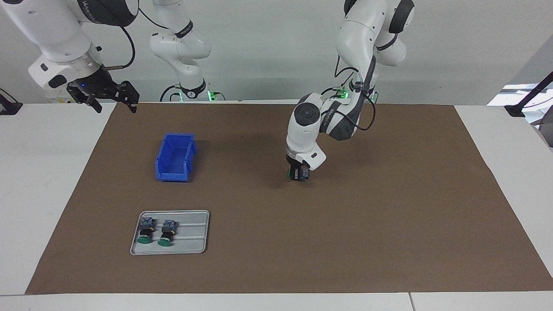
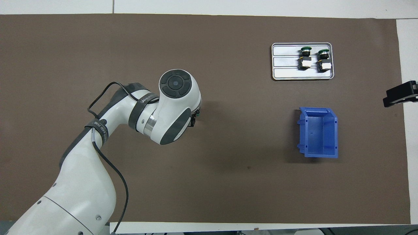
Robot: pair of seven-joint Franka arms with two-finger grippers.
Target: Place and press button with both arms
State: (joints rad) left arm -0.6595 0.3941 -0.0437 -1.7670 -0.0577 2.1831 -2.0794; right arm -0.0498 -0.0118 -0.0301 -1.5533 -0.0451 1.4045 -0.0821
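Observation:
My left gripper [image 1: 298, 172] points straight down, low over the middle of the brown mat [image 1: 389, 216], shut on a button [image 1: 299, 174]. A bit of green shows at one side of its fingers and blue-grey at the other. I cannot tell whether the button touches the mat. In the overhead view the left wrist hides nearly all of this; only a dark edge of the left gripper [image 2: 195, 118] shows. My right gripper [image 1: 110, 100] hangs open and empty above the middle of the mat's edge at the right arm's end, where that arm waits. Its black tip shows as the right gripper [image 2: 400, 94] at the overhead view's edge.
A grey tray [image 1: 194, 242] [image 2: 287, 73] toward the right arm's end holds two more green-capped buttons [image 1: 147, 231] [image 1: 166, 232] lying side by side. A blue bin [image 1: 175, 157] [image 2: 318, 132] stands nearer to the robots than the tray, with nothing in it.

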